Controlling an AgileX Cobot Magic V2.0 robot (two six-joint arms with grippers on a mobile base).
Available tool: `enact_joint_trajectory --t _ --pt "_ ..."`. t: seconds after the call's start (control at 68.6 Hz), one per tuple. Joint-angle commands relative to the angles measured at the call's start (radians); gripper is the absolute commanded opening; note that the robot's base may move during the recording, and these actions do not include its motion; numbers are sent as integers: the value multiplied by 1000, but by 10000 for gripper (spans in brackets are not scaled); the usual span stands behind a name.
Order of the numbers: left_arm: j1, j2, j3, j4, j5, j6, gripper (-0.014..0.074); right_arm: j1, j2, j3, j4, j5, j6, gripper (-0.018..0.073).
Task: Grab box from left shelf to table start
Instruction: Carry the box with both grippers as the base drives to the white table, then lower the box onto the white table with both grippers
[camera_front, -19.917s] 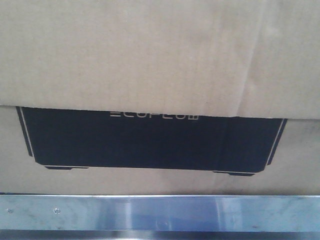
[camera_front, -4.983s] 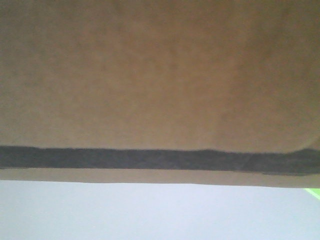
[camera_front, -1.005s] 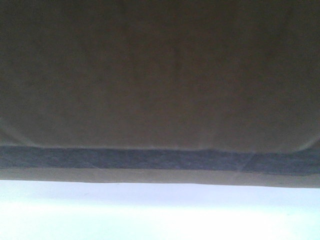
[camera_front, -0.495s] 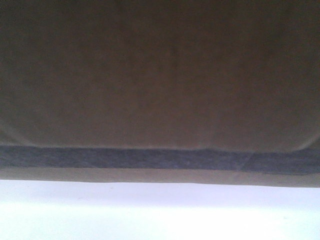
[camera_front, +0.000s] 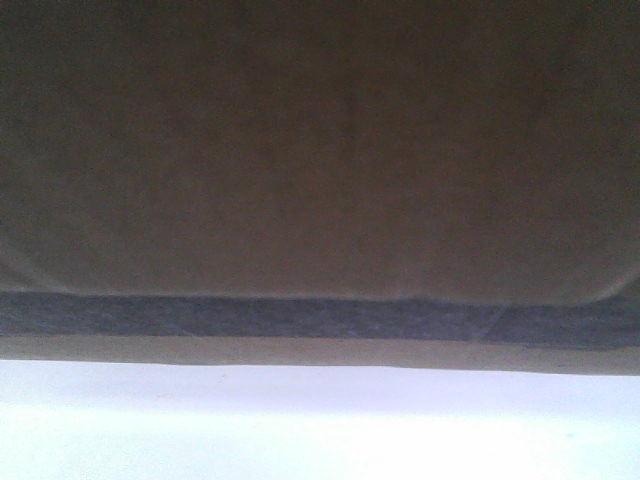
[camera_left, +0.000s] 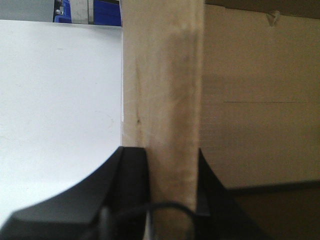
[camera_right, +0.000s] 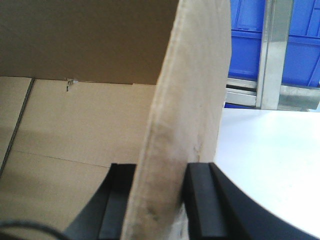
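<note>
A silvery metal upright (camera_right: 272, 50) stands at the far edge of the right wrist view. Blue plastic crates (camera_right: 247, 35) show behind the upright, on both sides of it. A pale metal rail (camera_right: 241, 95) runs left from the upright's lower part, under the crates.

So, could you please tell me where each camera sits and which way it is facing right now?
Front-facing: on the robot's front, looking ahead, close against the cardboard box, with the white table below; no robot part shows.
Left wrist: behind the left gripper, looking along its fingers, which clamp the box's wall; table on the left.
Right wrist: behind the right gripper, likewise clamping a box wall; table on the right, blue bins beyond.
Shared: all three see box and table.
</note>
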Motion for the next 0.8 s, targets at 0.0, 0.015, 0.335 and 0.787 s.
enact_joint_trajectory --t 0.0,0.015,0.335,0.787 --pt "-15 -4 -45 -89 -202 -21 -99 -4 21 -24 -35 -139 -16 58" --pt "-15 -4 -45 -89 -202 -21 -99 -4 21 -24 -35 -139 -16 58" --pt "-15 -4 -43 -102 -202 -21 -99 -4 21 -24 -35 -145 -16 58" --pt "-15 313 -296 36 -84 -21 -99 -4 395 -231 -45 66 -16 58"
